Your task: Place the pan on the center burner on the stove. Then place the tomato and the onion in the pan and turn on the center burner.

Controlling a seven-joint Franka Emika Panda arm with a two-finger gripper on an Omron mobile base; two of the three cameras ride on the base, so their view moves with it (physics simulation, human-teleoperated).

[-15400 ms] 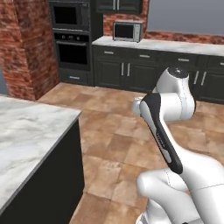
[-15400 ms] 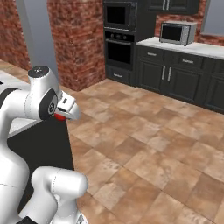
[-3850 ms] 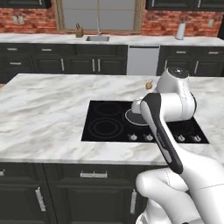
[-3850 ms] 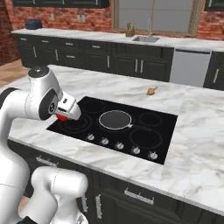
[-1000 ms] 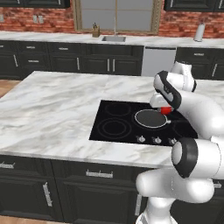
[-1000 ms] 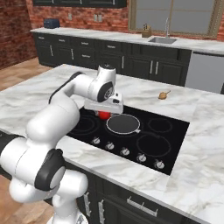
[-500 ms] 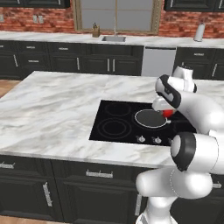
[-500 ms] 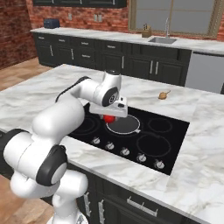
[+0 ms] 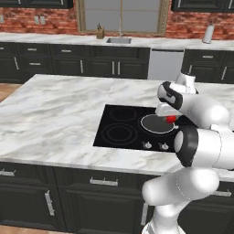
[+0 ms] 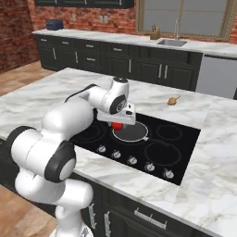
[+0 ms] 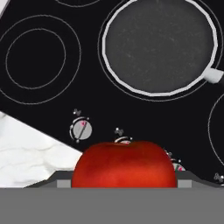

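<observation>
1. Carrying tomato [image 9: 171, 119]: claw [image 9: 168, 118] clamped on it beside pan [image 9: 154, 123], which already sits on center burner [image 9: 141, 119].
2. Right base: onion [image 10: 173, 100] untouched on counter [image 10: 217, 139], well apart from stove [image 10: 185, 143].
3. Hand view: pan empty; knob [image 11: 81, 129] unturned, judging by these pics.

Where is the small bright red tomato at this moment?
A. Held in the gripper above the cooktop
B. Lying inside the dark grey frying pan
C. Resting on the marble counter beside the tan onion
A: the small bright red tomato sits in the gripper, above the black glass cooktop, and the dark grey frying pan holds nothing.
</observation>
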